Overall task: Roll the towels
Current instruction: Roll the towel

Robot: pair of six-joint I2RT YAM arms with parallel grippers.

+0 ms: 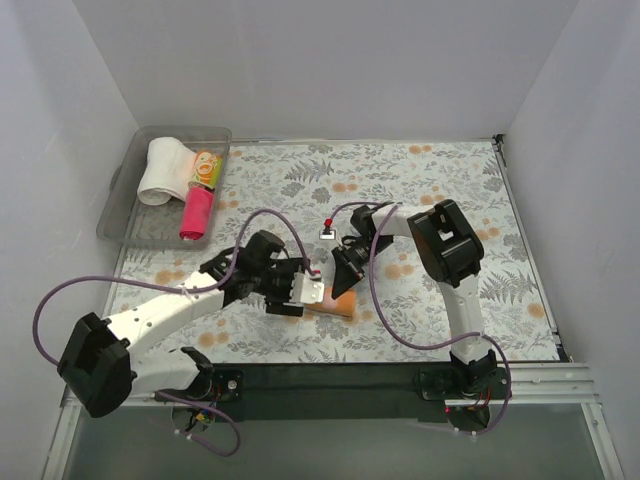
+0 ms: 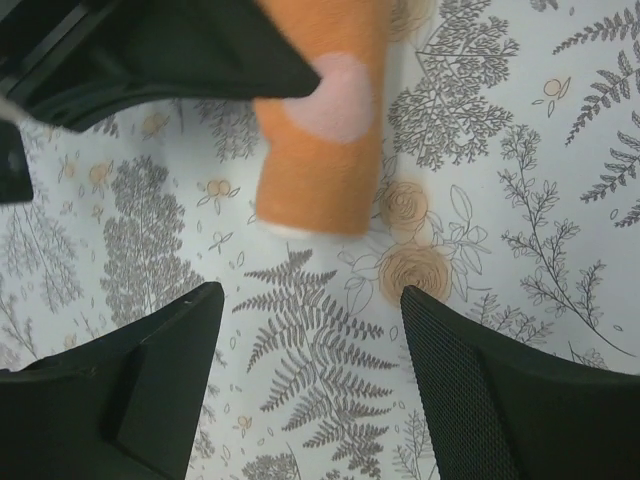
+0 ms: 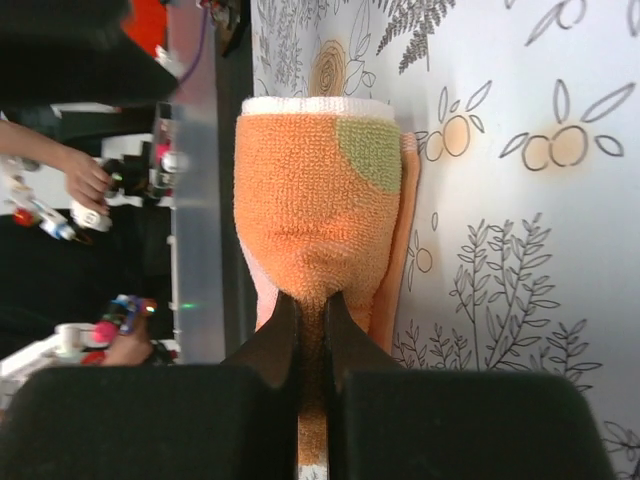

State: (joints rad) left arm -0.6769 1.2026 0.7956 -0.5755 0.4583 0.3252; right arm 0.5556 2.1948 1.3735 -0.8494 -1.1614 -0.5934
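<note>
My left arm (image 1: 160, 315) lies low, reaching from the near left corner to the middle. My left pincer (image 2: 308, 305) is spread wide, holding nothing, just beside the orange towel (image 1: 335, 303). My right arm (image 1: 450, 250) bends back toward me. My right pincer (image 3: 310, 305) is pressed tight, pinching that rolled towel on the flowery cloth (image 1: 420, 180). Far left, a clear bin (image 1: 118, 205) holds a white roll (image 1: 160, 170), a yellow roll (image 1: 207, 168) and a red roll (image 1: 197, 213). White walls (image 1: 300, 60) stand round.

from above, my left pincer (image 1: 300, 292) and right pincer (image 1: 345, 278) cover most of the orange pale-spotted cloth towel roll (image 1: 338, 304); the left wrist view's top edge cuts off its far end.
</note>
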